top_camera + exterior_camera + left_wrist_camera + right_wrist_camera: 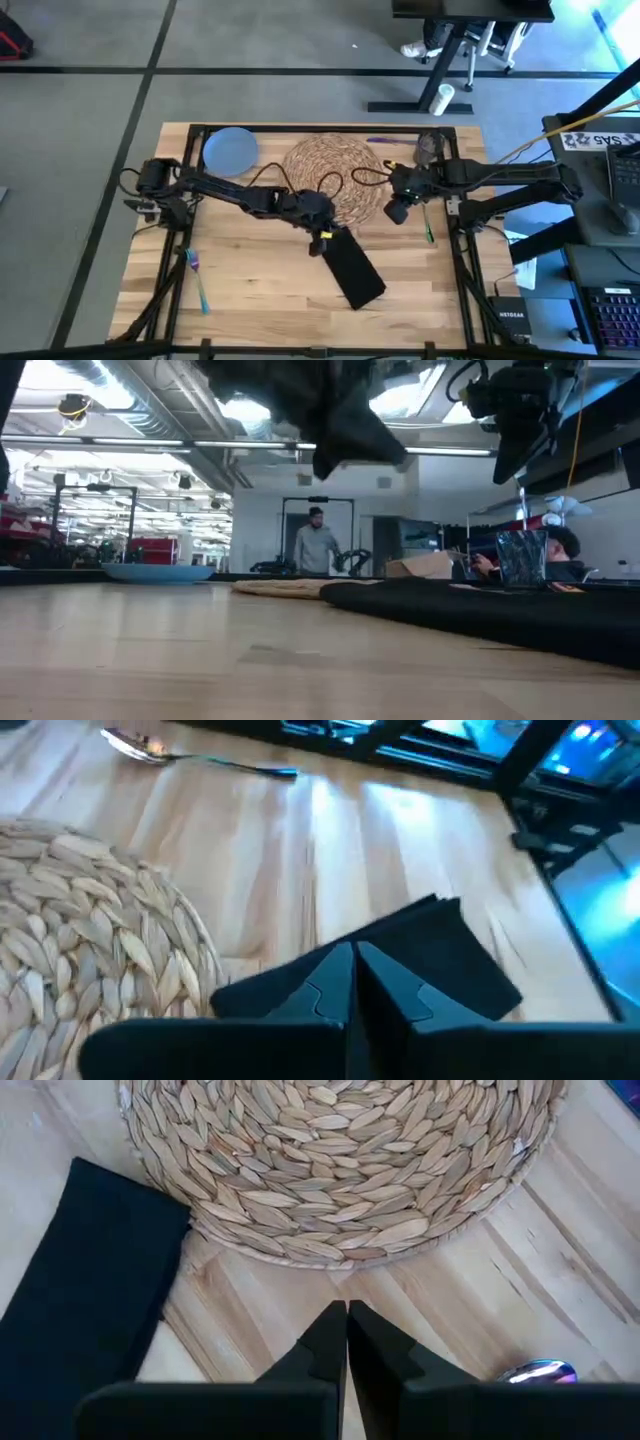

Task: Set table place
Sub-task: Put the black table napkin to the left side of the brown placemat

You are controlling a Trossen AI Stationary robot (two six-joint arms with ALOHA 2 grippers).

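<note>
A: The place setting is scattered over the large light butcher-block wooden desk [260, 270] with its thin black frame. Nearest the front edge, on the left, lies a teal-handled fork [198, 280]. Right of centre lies the black rectangular cloth napkin [352, 268], flat and slanted, its upper corner just below the rim of the big round woven straw placemat [333, 178].

B: And the end effectors?

A: The left end effector [322, 236] sits at the napkin's upper end, close by the mat's lower edge. Its wrist view shows its two fingers pressed together, with the napkin lying beneath them; they grip nothing that I can see. The right end effector [396, 212] hangs off the mat's right side, above bare wood. Its fingers are also closed together and empty, pointing toward the mat's rim.

B: What else is on the right?

A: A thin green-handled utensil [428, 224] lies just right of that end effector. Farther back stands a small grey cup [427, 148], near the far right corner.

B: And the back of the desk?

A: A pale blue round plate [230, 150] rests in the far left corner, beside the mat and apart from it. A purple-handled piece of cutlery [382, 141] lies along the far edge behind the mat.

B: Any readable writing?

A: A black box [508, 318] on the front right corner of the desk reads "NETGEAR". A strip farther back shows the letters "SAS".
</note>
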